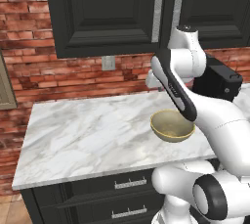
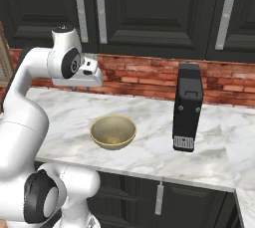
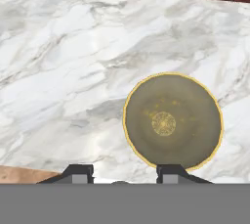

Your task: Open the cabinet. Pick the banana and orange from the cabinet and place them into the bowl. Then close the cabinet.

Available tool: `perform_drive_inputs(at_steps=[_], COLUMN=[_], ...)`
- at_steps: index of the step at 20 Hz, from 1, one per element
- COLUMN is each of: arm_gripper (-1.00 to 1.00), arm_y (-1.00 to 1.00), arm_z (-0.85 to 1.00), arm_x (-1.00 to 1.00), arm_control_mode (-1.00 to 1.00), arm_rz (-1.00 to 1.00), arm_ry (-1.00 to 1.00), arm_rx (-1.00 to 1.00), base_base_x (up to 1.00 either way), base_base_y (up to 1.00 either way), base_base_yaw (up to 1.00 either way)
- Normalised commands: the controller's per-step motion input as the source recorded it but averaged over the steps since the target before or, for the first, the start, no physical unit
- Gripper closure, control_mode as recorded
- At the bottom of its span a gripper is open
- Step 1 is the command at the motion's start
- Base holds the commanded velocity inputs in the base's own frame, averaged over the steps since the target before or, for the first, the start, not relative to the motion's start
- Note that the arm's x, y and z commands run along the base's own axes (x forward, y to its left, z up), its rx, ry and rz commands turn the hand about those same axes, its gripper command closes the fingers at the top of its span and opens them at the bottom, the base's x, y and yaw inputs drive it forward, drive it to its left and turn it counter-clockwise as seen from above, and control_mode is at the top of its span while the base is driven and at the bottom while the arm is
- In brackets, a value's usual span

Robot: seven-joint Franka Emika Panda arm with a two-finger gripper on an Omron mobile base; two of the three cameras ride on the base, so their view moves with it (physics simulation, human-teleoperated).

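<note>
The cabinet (image 1: 112,12) (image 2: 144,8) hangs above the counter with both dark doors shut and its silver bar handles (image 1: 157,10) side by side. The banana and the orange are hidden. The tan bowl (image 1: 172,125) (image 2: 113,131) (image 3: 173,122) stands empty on the marble counter (image 1: 88,135). My gripper (image 3: 124,171) points down at the counter from above, just near of the bowl's rim. Its fingertips (image 3: 78,171) stand apart with nothing between them, so it is open. The hand (image 2: 87,76) hovers above and left of the bowl, below the cabinet.
A black boxy appliance (image 2: 188,106) (image 1: 217,78) stands on the counter to the right of the bowl. A brick wall with an outlet (image 1: 108,63) backs the counter. Dark drawers (image 1: 129,184) sit under the counter's front edge.
</note>
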Motion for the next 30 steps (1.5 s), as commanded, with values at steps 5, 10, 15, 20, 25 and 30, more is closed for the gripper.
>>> perform_drive_inputs(at_steps=[5, 10, 15, 20, 25, 30], arm_gripper=[-1.00, -1.00, -1.00, -1.00, -1.00, -1.00], arm_y=[0.00, -0.01, -0.04, -0.13, -0.20, -0.20], arm_z=[0.03, 0.39, 0.56, 0.65, 0.66, 0.59], arm_x=[0.03, -0.40, -0.81, -0.83, -0.72, -0.42], arm_control_mode=[-1.00, -1.00, -1.00, -1.00, -1.00, -1.00], arm_rz=[0.00, 0.00, 0.00, 0.00, 0.00, 0.00], arm_ry=[-0.09, -0.57, -0.76, -0.81, -0.74, -0.53], arm_rx=[0.00, 0.00, 0.00, 0.00, 0.03, 0.06], base_base_x=[0.00, 0.00, 0.00, 0.00, 0.00, 0.00], base_base_y=[0.00, 0.00, 0.00, 0.00, 0.00, 0.00], base_base_yaw=[0.00, 0.00, 0.00, 0.00, 0.00, 0.00])
